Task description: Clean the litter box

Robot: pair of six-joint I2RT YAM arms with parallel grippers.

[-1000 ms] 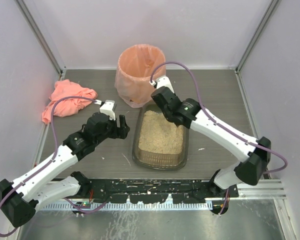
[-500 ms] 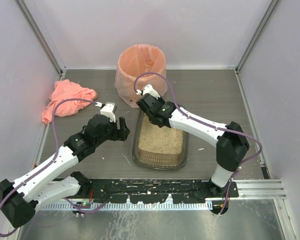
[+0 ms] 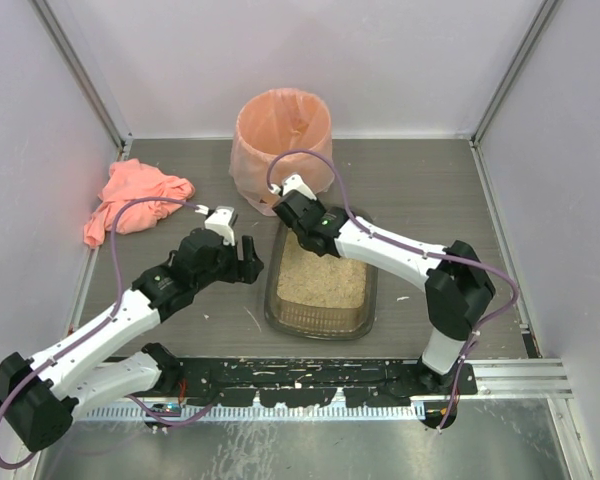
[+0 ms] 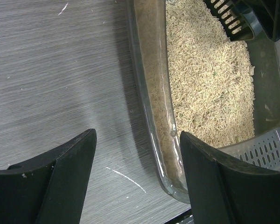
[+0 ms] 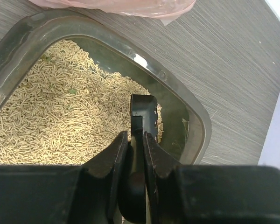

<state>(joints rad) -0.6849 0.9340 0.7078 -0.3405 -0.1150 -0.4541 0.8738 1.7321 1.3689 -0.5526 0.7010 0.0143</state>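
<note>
- Litter box (image 3: 321, 324) sits at the centre of the overhead frame, with beige pellets (image 5: 60, 116) heaped inside. Its far end lies just below the peach-lined bin (image 3: 280, 125).
- My right gripper (image 5: 135, 140) is pinched tight on a black litter scoop (image 5: 143, 109), over the tray's upper-left corner in the overhead frame.
- My left gripper (image 4: 137, 140) is spread wide with nothing in it, beside the tray's left wall. The rim shows between my fingers.

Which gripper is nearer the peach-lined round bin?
Right. The right gripper, shut on a black scoop, is over the litter box's far end beside the bin; the left gripper is farther, left of the box.
</note>
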